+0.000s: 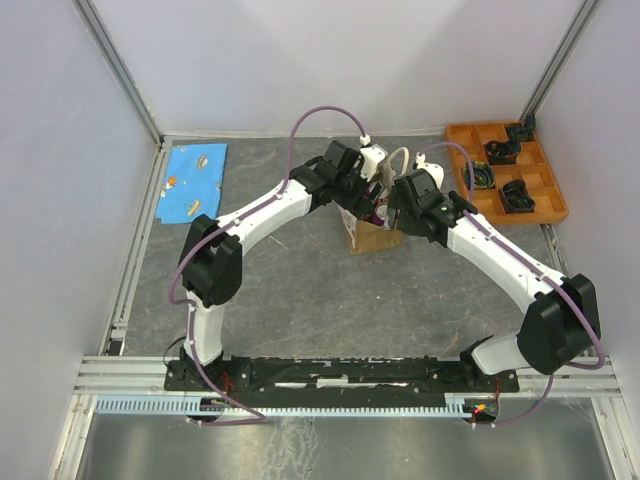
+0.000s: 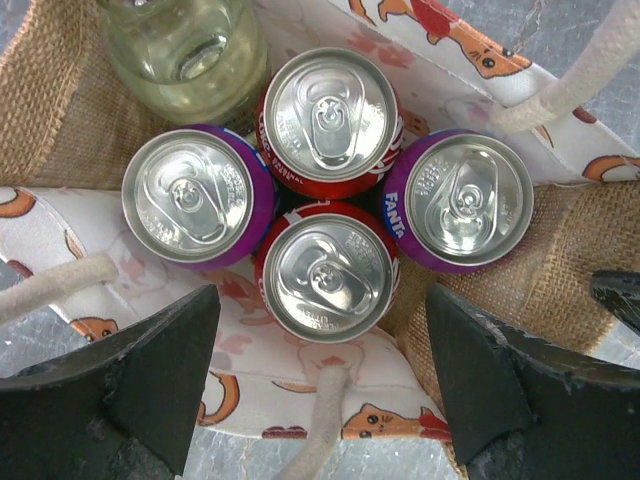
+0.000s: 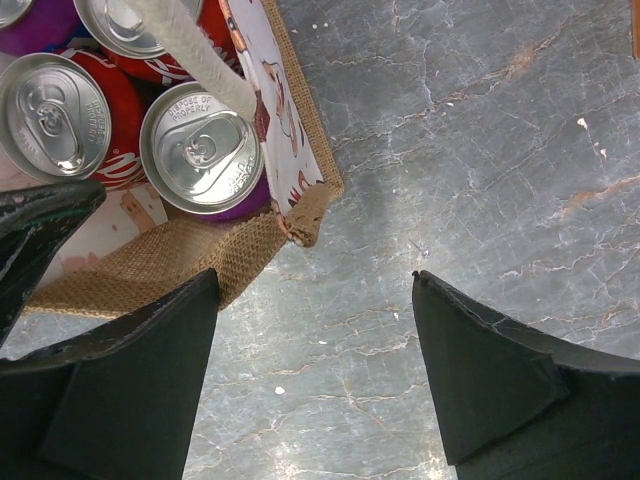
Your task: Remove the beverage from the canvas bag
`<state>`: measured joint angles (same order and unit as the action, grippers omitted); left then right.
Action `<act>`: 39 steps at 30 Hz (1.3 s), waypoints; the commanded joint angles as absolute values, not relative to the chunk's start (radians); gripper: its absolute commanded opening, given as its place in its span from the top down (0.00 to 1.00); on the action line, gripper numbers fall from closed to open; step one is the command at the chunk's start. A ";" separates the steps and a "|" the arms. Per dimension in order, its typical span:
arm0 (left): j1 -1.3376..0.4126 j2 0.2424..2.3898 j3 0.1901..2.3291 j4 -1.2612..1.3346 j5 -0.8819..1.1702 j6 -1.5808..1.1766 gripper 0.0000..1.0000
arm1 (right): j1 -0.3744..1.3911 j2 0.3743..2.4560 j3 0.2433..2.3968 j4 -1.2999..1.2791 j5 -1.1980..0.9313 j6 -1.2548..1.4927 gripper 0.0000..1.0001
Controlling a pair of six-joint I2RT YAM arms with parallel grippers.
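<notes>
Cans (image 2: 330, 110) and a glass bottle (image 2: 185, 50) pack the canvas bag (image 2: 40, 110); a rope handle (image 3: 195, 60) crosses over them.

Grey marbled table (image 1: 300, 290) carries the canvas bag (image 1: 372, 238) upright near its middle; a blue patterned cloth (image 1: 194, 181) lies well left of the bag, an orange compartment tray (image 1: 470, 140) to its right

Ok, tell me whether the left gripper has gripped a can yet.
No, the left gripper hangs open above the canvas bag, clear of the four cans.
</notes>
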<state>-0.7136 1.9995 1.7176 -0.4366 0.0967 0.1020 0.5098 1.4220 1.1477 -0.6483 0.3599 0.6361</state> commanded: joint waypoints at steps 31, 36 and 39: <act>-0.751 1.976 1.990 -0.677 -0.006 0.127 0.07 | 0.517 1.382 1.159 -0.717 0.369 0.629 0.15; -0.751 2.039 2.010 -0.703 0.019 0.134 0.14 | 0.517 1.369 1.149 -0.716 0.372 0.630 0.15; -0.752 2.066 2.009 -0.719 0.019 0.145 0.19 | 0.518 1.360 1.140 -0.715 0.373 0.635 0.15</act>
